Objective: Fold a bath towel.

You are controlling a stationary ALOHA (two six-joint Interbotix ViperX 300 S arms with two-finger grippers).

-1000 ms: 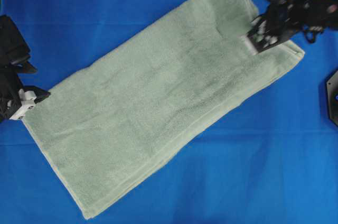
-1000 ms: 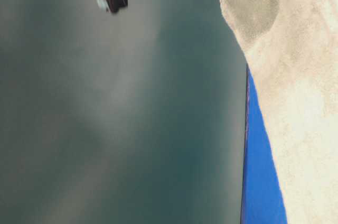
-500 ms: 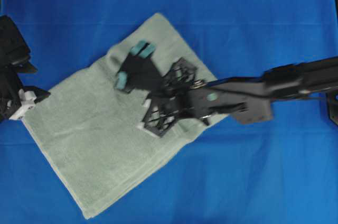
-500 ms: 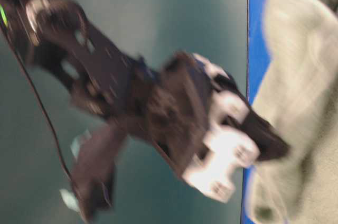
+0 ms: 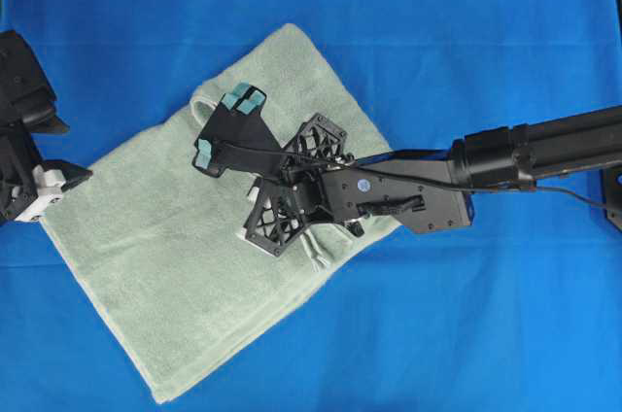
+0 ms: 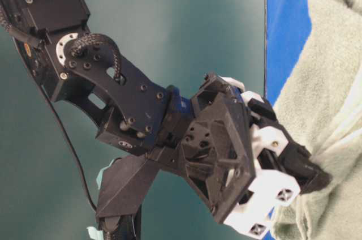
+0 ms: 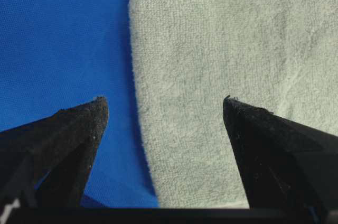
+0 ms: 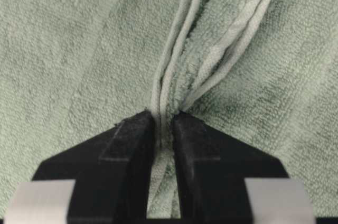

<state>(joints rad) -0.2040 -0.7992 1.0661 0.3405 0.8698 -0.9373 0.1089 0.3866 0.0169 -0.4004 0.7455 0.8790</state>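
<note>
Right claw (image 8: 163, 129) pinching bath towel (image 5: 165, 266) hems; thin grip may slip w/ drag. Left claw (image 7: 163, 108) spread.

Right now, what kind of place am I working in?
Likely a lab tabletop rig for cloth handling: a bright blue cloth surface, two black robot arms, the right gripper pinching the bath towel, the left gripper open at its edge. Plain backdrop, no household furnishings visible.

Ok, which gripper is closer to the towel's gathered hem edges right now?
Right. The right gripper is clamped on the gathered hem edges; the left gripper hangs open over the bath towel's far-left corner.
</note>
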